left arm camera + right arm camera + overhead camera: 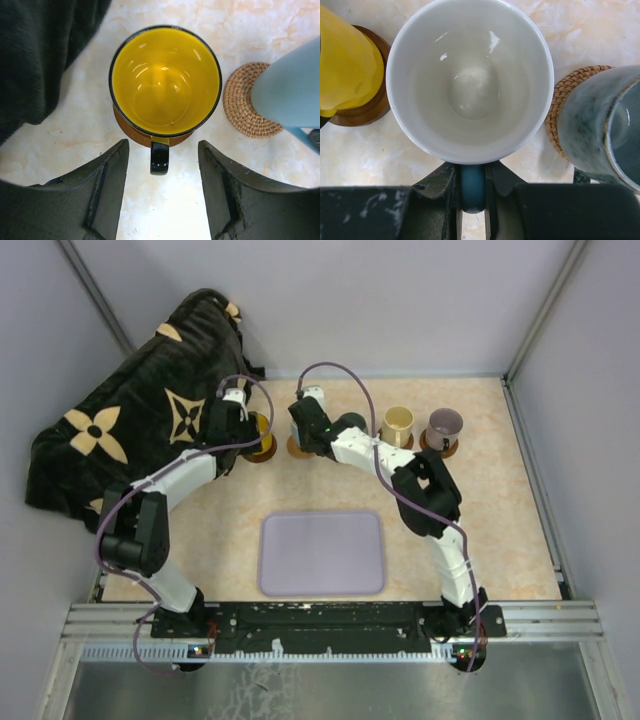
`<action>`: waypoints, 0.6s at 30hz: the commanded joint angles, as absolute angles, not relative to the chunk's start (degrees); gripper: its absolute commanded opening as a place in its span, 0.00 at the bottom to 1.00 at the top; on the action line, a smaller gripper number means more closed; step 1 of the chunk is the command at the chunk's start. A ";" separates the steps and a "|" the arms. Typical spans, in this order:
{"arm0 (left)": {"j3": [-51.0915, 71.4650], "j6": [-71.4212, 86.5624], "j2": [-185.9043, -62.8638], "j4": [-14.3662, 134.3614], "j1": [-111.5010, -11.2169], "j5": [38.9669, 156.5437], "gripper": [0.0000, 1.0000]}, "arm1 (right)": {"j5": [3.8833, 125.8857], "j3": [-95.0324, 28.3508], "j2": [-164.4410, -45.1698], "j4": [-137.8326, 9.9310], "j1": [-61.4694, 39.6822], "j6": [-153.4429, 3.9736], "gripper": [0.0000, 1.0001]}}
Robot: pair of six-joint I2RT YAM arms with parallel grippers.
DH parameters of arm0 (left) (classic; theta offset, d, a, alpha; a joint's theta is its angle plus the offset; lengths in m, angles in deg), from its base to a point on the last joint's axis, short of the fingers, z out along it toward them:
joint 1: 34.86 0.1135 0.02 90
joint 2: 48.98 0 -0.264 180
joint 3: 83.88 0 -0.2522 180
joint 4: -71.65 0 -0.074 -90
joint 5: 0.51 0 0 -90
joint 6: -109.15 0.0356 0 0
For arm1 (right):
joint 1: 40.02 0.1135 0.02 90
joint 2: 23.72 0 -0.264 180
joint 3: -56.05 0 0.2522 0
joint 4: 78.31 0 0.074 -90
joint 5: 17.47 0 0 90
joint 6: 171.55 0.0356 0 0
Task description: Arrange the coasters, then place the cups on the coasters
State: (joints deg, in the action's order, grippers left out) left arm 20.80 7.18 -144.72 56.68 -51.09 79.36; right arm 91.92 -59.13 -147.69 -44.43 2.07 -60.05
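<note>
The yellow-orange cup point(165, 80) stands on a brown wooden coaster point(129, 131), its black handle point(159, 157) pointing at my left gripper point(162, 150). That gripper is open, its fingers on either side of the handle and apart from it. My right gripper point(472, 172) is shut on the blue handle point(472, 187) of the cream cup point(470, 75), over a woven coaster point(242, 107); I cannot tell whether the cup rests on it. The grey-green cup point(597, 130) stands on another woven coaster point(557, 112). The pale yellow cup point(398, 423) and mauve cup point(445, 425) sit on coasters at the back right.
A lavender tray point(322, 553) lies at the near middle of the table. A black blanket with beige flowers point(120, 430) is heaped at the back left, close beside the yellow-orange cup. Grey walls enclose the table on three sides.
</note>
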 commanded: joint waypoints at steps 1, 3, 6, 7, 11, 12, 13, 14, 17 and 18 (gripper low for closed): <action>21.48 6.94 -140.24 58.09 -50.66 76.81 0.65 | 92.25 -64.06 -147.86 -49.08 1.80 -60.94 0.00; 21.89 6.81 -138.88 57.99 -50.69 75.48 0.65 | 92.58 -64.39 -148.13 -48.80 1.82 -60.77 0.00; 23.37 6.26 -136.43 59.14 -50.68 72.90 0.67 | 93.57 -65.43 -148.51 -47.69 1.98 -60.06 0.00; 24.06 6.23 -135.75 59.84 -50.68 72.28 0.67 | 93.97 -65.75 -148.71 -47.26 2.03 -59.80 0.00; 25.31 6.32 -134.18 60.67 -50.68 70.64 0.68 | 94.92 -67.35 -149.26 -45.58 2.41 -58.94 0.00; 25.29 6.44 -134.10 60.57 -50.68 70.57 0.68 | 95.15 -67.96 -149.50 -44.94 2.57 -58.77 0.00; 25.27 6.48 -134.06 60.46 -50.68 70.47 0.68 | 95.44 -68.64 -149.72 -44.41 2.71 -58.71 0.00; 25.27 6.59 -134.06 60.44 -50.68 70.49 0.68 | 95.88 -69.23 -149.93 -43.89 2.89 -58.65 0.00; 25.06 6.48 -134.35 59.99 -50.68 70.64 0.69 | 97.01 -70.53 -150.16 -42.79 3.43 -58.54 0.00; 25.05 6.39 -134.40 59.89 -50.68 70.62 0.69 | 97.47 -70.88 -150.14 -42.41 3.72 -58.46 0.00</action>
State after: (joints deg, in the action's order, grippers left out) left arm 24.77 6.94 -135.41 58.91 -51.09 71.63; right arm 93.76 -65.41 -150.46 -40.23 2.61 -58.92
